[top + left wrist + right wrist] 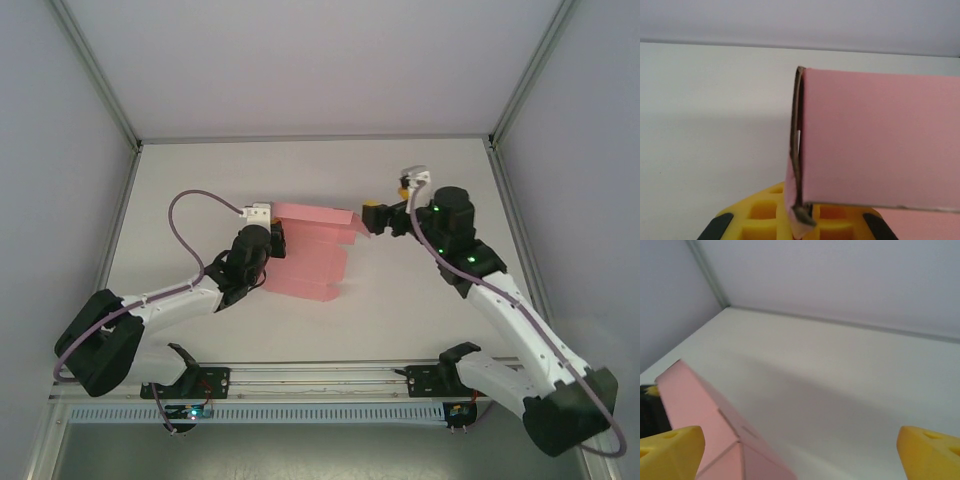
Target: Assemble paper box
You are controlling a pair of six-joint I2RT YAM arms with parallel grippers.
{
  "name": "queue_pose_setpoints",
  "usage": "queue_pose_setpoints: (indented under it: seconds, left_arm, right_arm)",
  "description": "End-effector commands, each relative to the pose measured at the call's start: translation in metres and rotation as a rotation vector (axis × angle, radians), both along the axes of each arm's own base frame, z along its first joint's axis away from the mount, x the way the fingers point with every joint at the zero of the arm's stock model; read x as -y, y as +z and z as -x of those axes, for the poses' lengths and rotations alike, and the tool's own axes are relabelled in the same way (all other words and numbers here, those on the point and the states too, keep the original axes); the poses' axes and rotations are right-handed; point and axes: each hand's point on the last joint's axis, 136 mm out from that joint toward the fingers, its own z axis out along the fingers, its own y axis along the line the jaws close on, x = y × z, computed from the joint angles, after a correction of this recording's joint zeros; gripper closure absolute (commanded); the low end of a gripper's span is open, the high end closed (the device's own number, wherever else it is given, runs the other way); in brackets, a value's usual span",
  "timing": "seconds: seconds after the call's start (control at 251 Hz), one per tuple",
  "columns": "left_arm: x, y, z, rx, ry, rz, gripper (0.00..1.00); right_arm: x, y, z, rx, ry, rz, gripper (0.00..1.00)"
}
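Note:
The pink paper box point(312, 256) lies partly folded in the middle of the white table point(200, 180), with its far panel point(315, 214) raised. My left gripper point(274, 238) is at the sheet's left edge. In the left wrist view the yellow fingers point(765, 217) are closed on the lower corner of a doubled-over pink flap point(875, 140), which stands upright in front of the camera. My right gripper point(373, 219) hovers just off the raised panel's right end. Its yellow fingertips point(670, 450) are spread wide with nothing between them, and the pink box point(710, 435) is beside the left tip.
White enclosure walls with metal frame posts point(105, 80) surround the table on the left, back and right. A metal rail point(320, 378) carrying both arm bases runs along the near edge. Bare table surface extends behind and to both sides of the box.

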Motion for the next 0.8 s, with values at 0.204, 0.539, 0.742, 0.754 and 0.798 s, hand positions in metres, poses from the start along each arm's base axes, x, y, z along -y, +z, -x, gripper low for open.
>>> queue_pose_setpoints:
  seconds: [0.204, 0.539, 0.742, 0.754, 0.798]
  left_arm:
    - [0.0, 0.005, -0.006, 0.022, 0.02, 0.018, 1.0]
    - [0.009, 0.017, -0.009, 0.034, -0.021, 0.092, 1.0]
    - [0.013, 0.027, -0.009, 0.056, -0.043, 0.124, 1.0]
    - [0.014, 0.027, -0.009, 0.055, -0.049, 0.126, 1.0]
    - [0.017, 0.028, -0.008, 0.054, -0.07, 0.128, 1.0]
  right_arm:
    - [-0.025, -0.045, -0.014, -0.116, 0.047, 0.176, 0.02]
    - [-0.046, -0.088, 0.008, -0.229, 0.249, 0.245, 0.02]
    - [-0.07, -0.105, 0.025, -0.297, 0.418, 0.241, 0.02]
    - [-0.071, -0.106, 0.025, -0.295, 0.42, 0.245, 0.02]
    - [-0.072, -0.107, 0.021, -0.285, 0.406, 0.264, 0.02]
